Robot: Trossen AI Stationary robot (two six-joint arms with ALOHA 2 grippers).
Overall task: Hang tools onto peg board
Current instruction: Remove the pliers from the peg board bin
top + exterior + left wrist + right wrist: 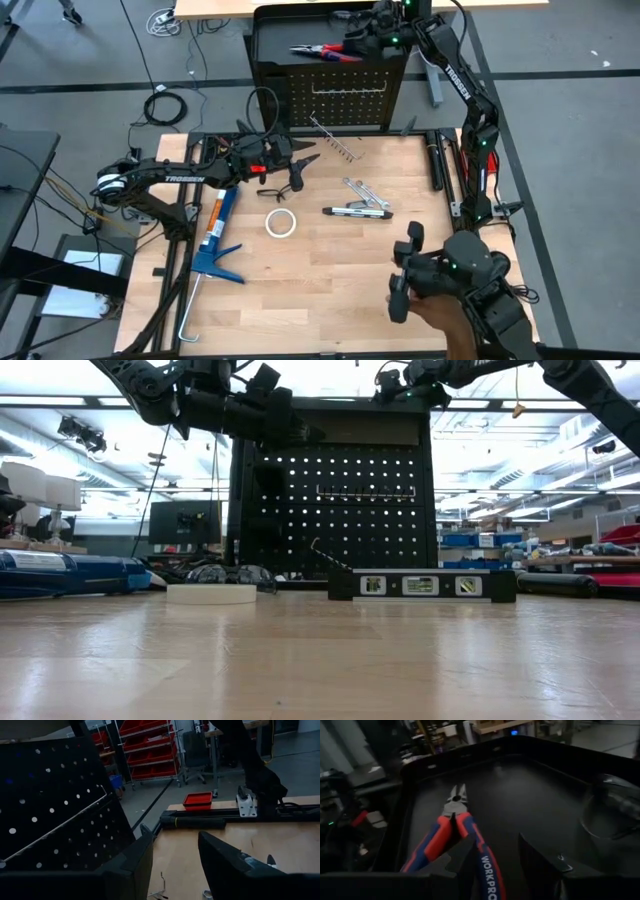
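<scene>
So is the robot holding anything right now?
No. The left gripper is open over the table beside the peg board; the right gripper hangs open above the pliers in the tray.

On the bench: 1 caulk gun (212, 243), 1 tape roll (281, 223), 1 level (357, 211), 2 wrenches (361, 190). Up top on the peg board (335, 95): 1 pr pliers (322, 51).

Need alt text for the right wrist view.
Red-and-blue-handled pliers lie in the peg board's black top tray, just ahead of the open right gripper. Clear safety glasses rest at the tray's edge.
</scene>
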